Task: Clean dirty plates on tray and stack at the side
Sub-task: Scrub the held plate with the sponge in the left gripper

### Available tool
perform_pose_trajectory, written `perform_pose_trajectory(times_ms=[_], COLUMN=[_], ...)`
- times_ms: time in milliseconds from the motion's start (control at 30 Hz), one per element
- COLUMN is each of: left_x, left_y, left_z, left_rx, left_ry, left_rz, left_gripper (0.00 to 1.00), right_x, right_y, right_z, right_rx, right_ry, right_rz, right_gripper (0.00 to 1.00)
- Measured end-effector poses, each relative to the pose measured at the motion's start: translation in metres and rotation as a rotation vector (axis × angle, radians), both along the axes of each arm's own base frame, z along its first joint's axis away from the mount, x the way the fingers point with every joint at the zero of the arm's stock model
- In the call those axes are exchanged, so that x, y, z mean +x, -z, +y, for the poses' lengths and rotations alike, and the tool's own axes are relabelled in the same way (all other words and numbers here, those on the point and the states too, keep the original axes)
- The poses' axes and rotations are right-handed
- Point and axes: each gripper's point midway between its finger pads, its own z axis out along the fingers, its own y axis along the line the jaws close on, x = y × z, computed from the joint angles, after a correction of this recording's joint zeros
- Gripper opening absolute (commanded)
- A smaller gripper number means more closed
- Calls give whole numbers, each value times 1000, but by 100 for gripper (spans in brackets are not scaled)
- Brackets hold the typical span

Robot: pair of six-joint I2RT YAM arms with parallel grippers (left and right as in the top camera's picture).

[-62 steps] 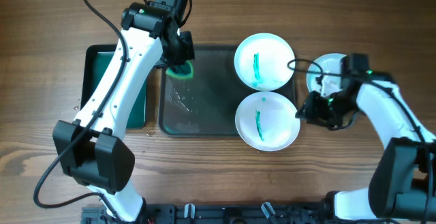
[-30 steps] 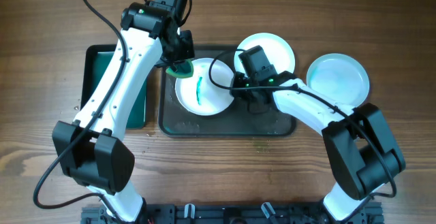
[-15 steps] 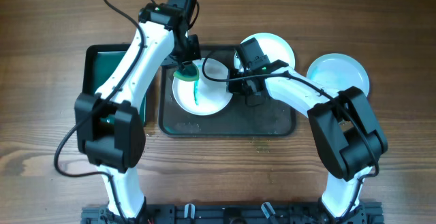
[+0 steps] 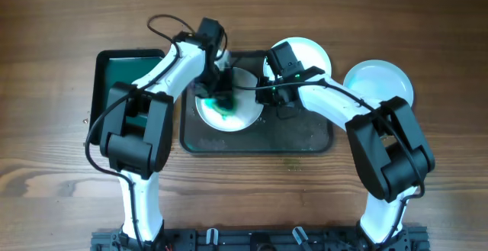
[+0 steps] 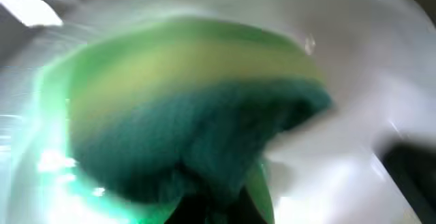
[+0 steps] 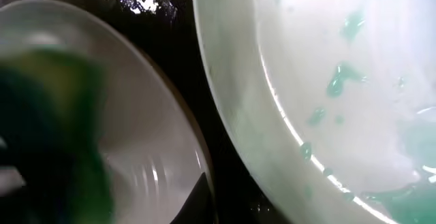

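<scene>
Left gripper now scrubs sponge across plate.

**A:** any text, logos or numbers readable anywhere?

**B:** nope, nothing legible from overhead. Both wrist views are blurry close-ups, so tiny print might just be smeared out there, can't tell tbh.

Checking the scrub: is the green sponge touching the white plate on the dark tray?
Touching. The left wrist view shows the sponge pressed flat against the plate, no gap between them.
</scene>
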Motion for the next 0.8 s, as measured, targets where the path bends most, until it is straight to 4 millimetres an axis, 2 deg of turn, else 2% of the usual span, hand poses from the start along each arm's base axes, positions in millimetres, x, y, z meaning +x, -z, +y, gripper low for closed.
perform_pose_trajectory(times_ms=[67, 133, 200, 267, 367, 533, 600, 700, 800], left_x=[-24, -24, -23, -22, -15, -11, -5, 14, 29], left_y=[1, 2, 3, -1, -3, -3, -2, -3, -3], left_z=[-24, -21, -8, 13, 43, 54, 55, 52, 24], left_rx=[-121, -96, 25, 201, 372, 431, 434, 415, 268], left_ry=[94, 46, -65, -177, -292, -330, -338, -344, -178], left_rz=[69, 86, 98, 66, 6, -28, -55, -137, -200], left_gripper=[4, 4, 4, 4, 4, 4, 4, 4, 4], right_x=[0, 0, -1, -4, -4, -4, -3, -1, 6], right_y=[0, 0, 0, -1, -1, -1, -1, -2, -2], right_z=[0, -1, 2, 9, 11, 12, 12, 11, 2], right_rx=[-1, -1, 8, 20, 29, 31, 34, 35, 21], right_ry=[0, 1, -7, -22, -28, -29, -28, -10, 20], right_rz=[1, 1, 3, 3, 4, 4, 1, -1, -9], right_gripper=[4, 4, 4, 4, 4, 4, 4, 4, 4])
